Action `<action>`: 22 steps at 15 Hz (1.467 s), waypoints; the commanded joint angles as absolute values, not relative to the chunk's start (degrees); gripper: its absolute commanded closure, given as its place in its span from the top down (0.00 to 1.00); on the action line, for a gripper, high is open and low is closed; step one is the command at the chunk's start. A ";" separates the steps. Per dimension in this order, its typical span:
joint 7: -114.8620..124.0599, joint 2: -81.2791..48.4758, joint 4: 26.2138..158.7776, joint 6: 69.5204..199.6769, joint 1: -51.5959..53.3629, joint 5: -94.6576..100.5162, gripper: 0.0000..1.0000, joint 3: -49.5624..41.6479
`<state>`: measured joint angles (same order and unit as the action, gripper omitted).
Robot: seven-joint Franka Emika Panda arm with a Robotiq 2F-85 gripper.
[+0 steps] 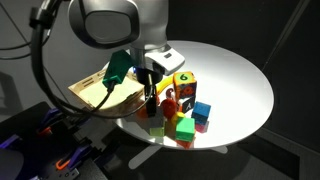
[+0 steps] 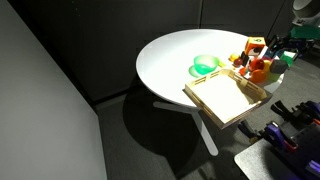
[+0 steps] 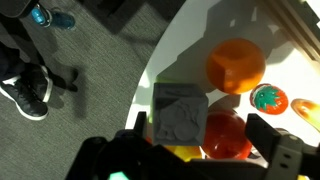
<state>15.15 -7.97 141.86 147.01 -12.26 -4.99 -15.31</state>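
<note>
Exterior view, left to right: wooden tray (image 1: 100,92) on the left part of the round white table (image 1: 245,80), gripper (image 1: 150,95) hanging just past the tray's edge, then the toy cluster: yellow block (image 1: 185,80), blue block (image 1: 203,110), green block (image 1: 185,128) at the front. Jaws spread wide, nothing pinched. Wrist view, left to right: carpet and someone's shoes (image 3: 28,90) off the table, then grey block (image 3: 180,112) sitting between and below the two fingers (image 3: 275,140), red piece (image 3: 228,135) right against it, orange ball (image 3: 237,65) further out, green-and-orange disc (image 3: 268,97) toward the right. Grey block is close to the table rim and seems to rest on something yellow. My read: approach phase of a pick, lined up on grey block, no contact yet. Next move calls for a straight descent with one finger on each side; the right one must clear the red piece, and a nudge could push things off the rim. Writing: a "6" on the yellow block. Grey block has a raised relief, unreadable. No brands visible.
</note>
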 commanded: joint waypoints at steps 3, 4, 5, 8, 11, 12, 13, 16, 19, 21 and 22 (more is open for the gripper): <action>14.35 -9.15 140.87 147.02 -12.79 -4.73 1.00 -15.43; 14.32 -9.34 140.84 147.02 -12.80 -4.73 1.00 -15.45; 14.28 -9.60 140.79 146.98 -12.82 -4.77 1.00 -15.46; 14.32 -10.19 140.71 146.93 -12.82 -4.74 1.00 -15.55; 14.37 -10.86 140.59 146.94 -12.82 -4.69 1.00 -15.68; 14.38 -11.08 140.55 146.96 -12.82 -4.68 1.00 -15.72; 14.36 -11.33 140.49 146.94 -12.83 -4.70 1.00 -15.75; 15.10 -11.99 140.55 148.14 -12.59 -3.71 1.00 -16.21; 16.08 -12.55 140.73 150.70 -12.16 -1.97 1.00 -16.99; 15.02 -12.71 140.57 150.71 -12.40 -2.18 1.00 -16.88; 14.82 -12.74 140.59 150.69 -12.40 -2.08 1.00 -16.89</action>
